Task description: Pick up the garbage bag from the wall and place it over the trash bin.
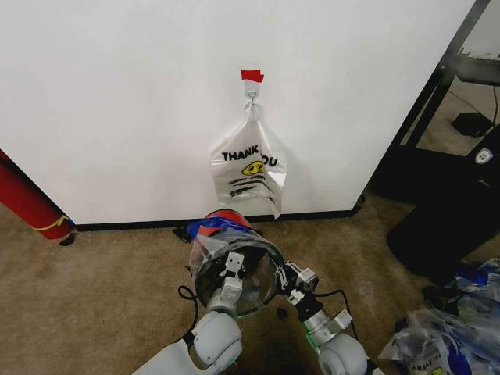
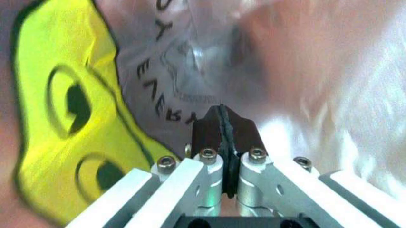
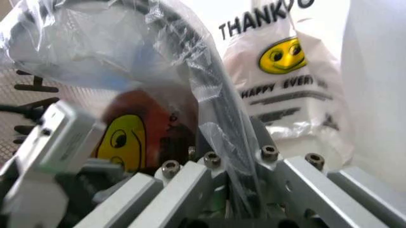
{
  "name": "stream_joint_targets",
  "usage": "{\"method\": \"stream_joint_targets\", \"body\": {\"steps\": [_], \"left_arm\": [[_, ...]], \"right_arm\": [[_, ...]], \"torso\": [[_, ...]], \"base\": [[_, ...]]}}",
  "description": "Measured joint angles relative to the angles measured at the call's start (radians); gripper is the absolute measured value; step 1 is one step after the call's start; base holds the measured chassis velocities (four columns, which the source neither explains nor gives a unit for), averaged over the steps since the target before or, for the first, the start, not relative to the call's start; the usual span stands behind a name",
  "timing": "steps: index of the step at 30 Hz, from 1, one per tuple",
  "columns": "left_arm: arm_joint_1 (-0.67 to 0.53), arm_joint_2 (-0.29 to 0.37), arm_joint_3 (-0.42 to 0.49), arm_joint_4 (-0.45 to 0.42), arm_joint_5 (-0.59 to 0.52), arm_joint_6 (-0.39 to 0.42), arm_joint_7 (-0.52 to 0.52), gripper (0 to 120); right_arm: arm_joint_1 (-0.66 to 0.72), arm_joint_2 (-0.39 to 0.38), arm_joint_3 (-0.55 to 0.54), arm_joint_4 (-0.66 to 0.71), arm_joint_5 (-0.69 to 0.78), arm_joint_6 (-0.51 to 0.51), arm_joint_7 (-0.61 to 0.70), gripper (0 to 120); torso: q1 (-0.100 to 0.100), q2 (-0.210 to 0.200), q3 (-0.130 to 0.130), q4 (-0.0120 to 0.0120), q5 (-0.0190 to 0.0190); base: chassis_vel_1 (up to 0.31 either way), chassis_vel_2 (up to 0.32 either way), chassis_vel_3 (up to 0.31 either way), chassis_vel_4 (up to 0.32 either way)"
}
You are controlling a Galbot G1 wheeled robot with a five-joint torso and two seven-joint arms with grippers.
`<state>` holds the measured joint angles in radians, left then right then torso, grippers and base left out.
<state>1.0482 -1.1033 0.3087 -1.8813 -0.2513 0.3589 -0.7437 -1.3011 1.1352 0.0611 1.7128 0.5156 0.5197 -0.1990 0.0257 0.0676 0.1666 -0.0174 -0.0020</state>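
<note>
Crinkly plastic of the garbage bag [image 1: 205,234] already drapes the trash bin [image 1: 234,273] on the floor. Inside it, the left claw [image 2: 223,124] is pinched shut, apparently empty. At the rim, the right claw [image 3: 222,156] clamps bag film, seating unfinished.

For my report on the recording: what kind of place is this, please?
Probably a test room or lab corner, not a home: a bare white wall with a bag taped on a hook, plain carpet, and more bags piled on the floor.
</note>
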Motion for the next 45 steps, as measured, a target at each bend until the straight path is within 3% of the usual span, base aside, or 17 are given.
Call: {"method": "stream_joint_targets", "body": {"steps": [13, 31, 41, 45], "left_arm": [[0.001, -0.009, 0.047, 0.002, 0.007, 0.003, 0.010, 0], [-0.067, -0.039, -0.026, 0.154, 0.009, -0.024, 0.017, 0], [-0.063, -0.035, -0.049, 0.120, 0.009, -0.032, 0.027, 0], [-0.028, -0.011, -0.014, 0.056, 0.017, -0.072, 0.091, 0]], "right_arm": [[0.002, 0.000, 0.020, -0.004, -0.008, 0.015, -0.051, 0], [-0.018, -0.004, 0.004, 0.031, -0.005, 0.017, -0.094, 0], [-0.015, 0.001, 0.001, 0.018, -0.005, 0.017, -0.092, 0], [0.005, 0.016, 0.002, -0.009, 0.025, 0.015, -0.058, 0]], "torso": [[0.000, 0.000, 0.000, 0.0000, 0.0001], [0.000, 0.000, 0.000, 0.0000, 0.0000], [0.000, 0.000, 0.000, -0.0001, 0.0000], [0.000, 0.000, 0.000, 0.0000, 0.0000]], "base": [[0.000, 0.000, 0.000, 0.000], [0.000, 0.000, 0.000, 0.000], [0.000, 0.000, 0.000, 0.000], [0.000, 0.000, 0.000, 0.000]]}}
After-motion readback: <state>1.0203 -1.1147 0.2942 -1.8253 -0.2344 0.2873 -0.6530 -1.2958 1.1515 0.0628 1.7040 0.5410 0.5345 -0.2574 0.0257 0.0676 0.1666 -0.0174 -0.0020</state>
